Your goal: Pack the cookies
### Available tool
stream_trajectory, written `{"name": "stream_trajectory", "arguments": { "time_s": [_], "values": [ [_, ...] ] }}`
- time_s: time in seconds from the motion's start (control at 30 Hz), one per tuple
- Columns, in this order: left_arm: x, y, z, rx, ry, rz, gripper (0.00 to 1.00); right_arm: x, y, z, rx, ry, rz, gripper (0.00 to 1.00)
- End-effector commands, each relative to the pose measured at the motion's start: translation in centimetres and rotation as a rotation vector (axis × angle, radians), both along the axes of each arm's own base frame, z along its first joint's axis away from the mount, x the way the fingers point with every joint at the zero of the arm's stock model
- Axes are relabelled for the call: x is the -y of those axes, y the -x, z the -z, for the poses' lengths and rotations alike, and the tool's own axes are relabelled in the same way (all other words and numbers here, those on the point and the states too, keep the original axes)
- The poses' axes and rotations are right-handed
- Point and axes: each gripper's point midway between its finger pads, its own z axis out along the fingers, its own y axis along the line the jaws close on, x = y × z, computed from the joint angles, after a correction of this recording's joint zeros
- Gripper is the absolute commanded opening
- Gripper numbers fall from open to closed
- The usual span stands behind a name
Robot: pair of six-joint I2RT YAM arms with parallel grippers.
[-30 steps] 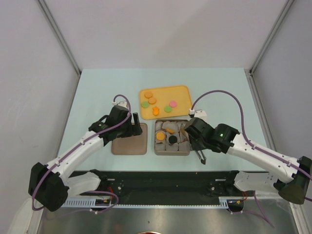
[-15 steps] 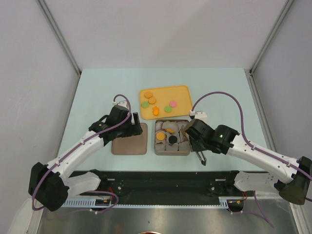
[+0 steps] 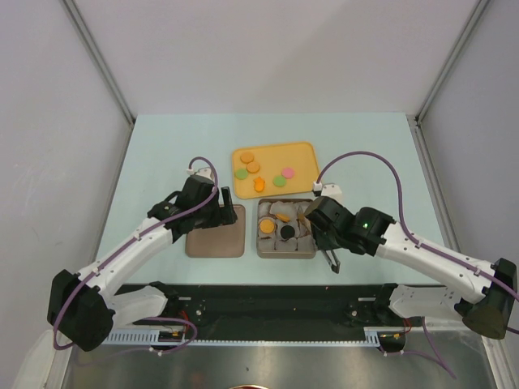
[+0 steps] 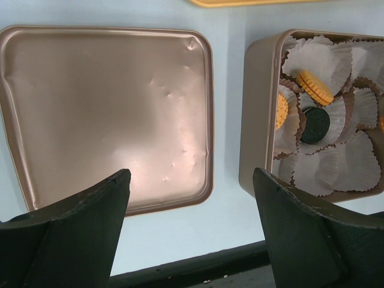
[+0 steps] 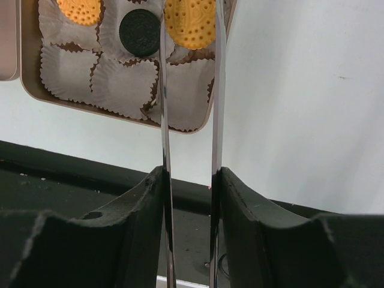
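Observation:
My right gripper [image 5: 189, 180] is shut on metal tongs [image 5: 163, 90]. The tongs pinch a round orange cookie [image 5: 191, 24] over the right side of the open tin box [image 3: 263, 246]. The box holds white paper cups, with orange cookies [image 5: 80, 9] and a black cookie [image 5: 139, 24] in them. More cookies lie on the orange tray [image 3: 302, 159]: orange discs [image 3: 246, 157], green [image 3: 241, 173], pink [image 3: 287, 171] and an orange flower shape [image 3: 259, 184]. My left gripper [image 4: 189, 186] is open and empty above the box lid [image 4: 108, 108].
The brown lid [image 3: 215, 231] lies flat, left of the box. The tray sits just behind the box. The black rail of the arm bases [image 3: 268, 296] runs along the near table edge. Grey walls stand on both sides.
My right gripper has shifted slightly left with the tongs and the orange cookie, further over the box. The left arm has not moved.

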Motion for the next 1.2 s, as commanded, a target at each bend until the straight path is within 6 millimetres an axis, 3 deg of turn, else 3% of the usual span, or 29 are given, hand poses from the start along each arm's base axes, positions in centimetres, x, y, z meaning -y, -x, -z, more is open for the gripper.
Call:
{"name": "stream_trajectory", "arguments": {
  "time_s": [0.0,0.33,0.77,0.9,1.03,1.17],
  "values": [
    [0.1,-0.4,-0.2,0.015,0.014,-0.002,0.88,-0.3,-0.5,-0.7,0.036,-0.023,0.009,0.45],
    [0.0,-0.3,-0.2,0.016,0.015,-0.002,0.88,-0.3,-0.5,-1.1,0.046,-0.041,0.014,0.51],
    [0.0,-0.3,-0.1,0.015,0.014,-0.003,0.88,-0.7,-1.1,-2.4,0.095,-0.089,0.023,0.52],
    [0.1,-0.4,-0.3,0.017,0.019,-0.004,0.88,-1.2,-2.3,-3.9,0.144,-0.111,0.028,0.51],
    [0.2,-0.4,-0.3,0.016,0.018,-0.002,0.88,-3.0,-5.2,-6.7,0.205,-0.189,0.021,0.52],
    [-0.2,-0.2,-0.6,0.023,0.006,-0.008,0.88,-4.4,-8.5,-7.0,0.198,-0.221,0.004,0.52]
  ]
}}
